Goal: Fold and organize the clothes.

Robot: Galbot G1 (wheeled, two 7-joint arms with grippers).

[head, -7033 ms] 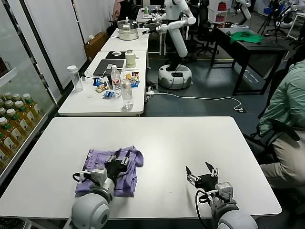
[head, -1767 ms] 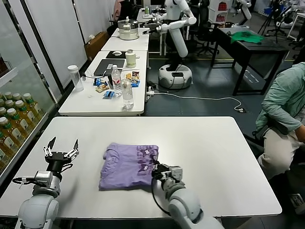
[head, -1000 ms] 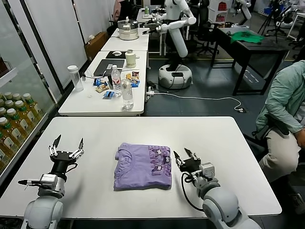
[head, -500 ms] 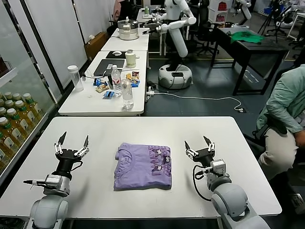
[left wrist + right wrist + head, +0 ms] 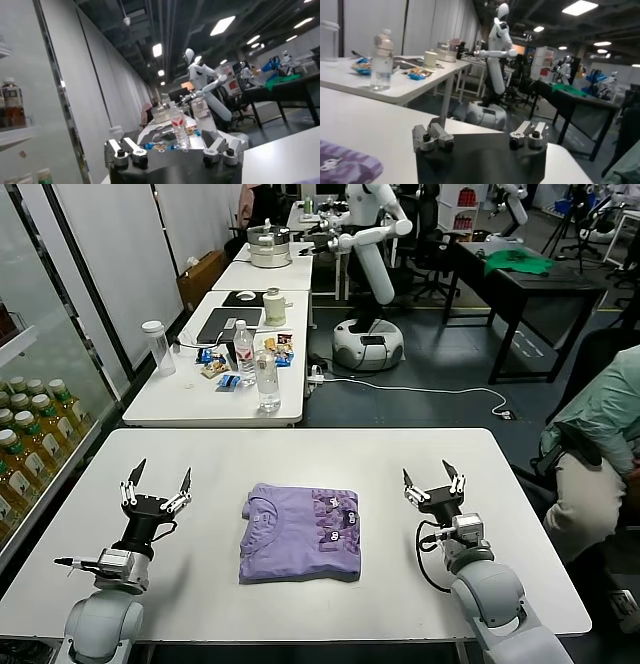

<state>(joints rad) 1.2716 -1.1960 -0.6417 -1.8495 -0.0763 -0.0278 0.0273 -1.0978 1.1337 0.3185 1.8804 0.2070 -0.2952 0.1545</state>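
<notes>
The clothes, one lavender T-shirt [image 5: 298,531], lie folded into a neat rectangle with small white marks on the white table [image 5: 300,454], midway between my arms. My left gripper [image 5: 156,488] stands open to the shirt's left, fingers pointing forward, nothing in it. On the shirt's right my right gripper [image 5: 433,483] is also open and empty, raised off the table. In the right wrist view a corner of the T-shirt [image 5: 345,165] shows beside the open right gripper [image 5: 480,134]. The left wrist view shows only the open left gripper [image 5: 173,150] against the room.
A second white table [image 5: 215,384] behind carries bottles, snacks and a laptop. Shelves of drink bottles [image 5: 30,434] stand at the left. A seated person [image 5: 600,444] is at the right. Another robot [image 5: 368,274] stands farther back.
The right gripper let go of the folded shirt, opened and drew back to the right and up. The left gripper lifted slightly and moved away from the shirt to the left. The shirt stays put.
</notes>
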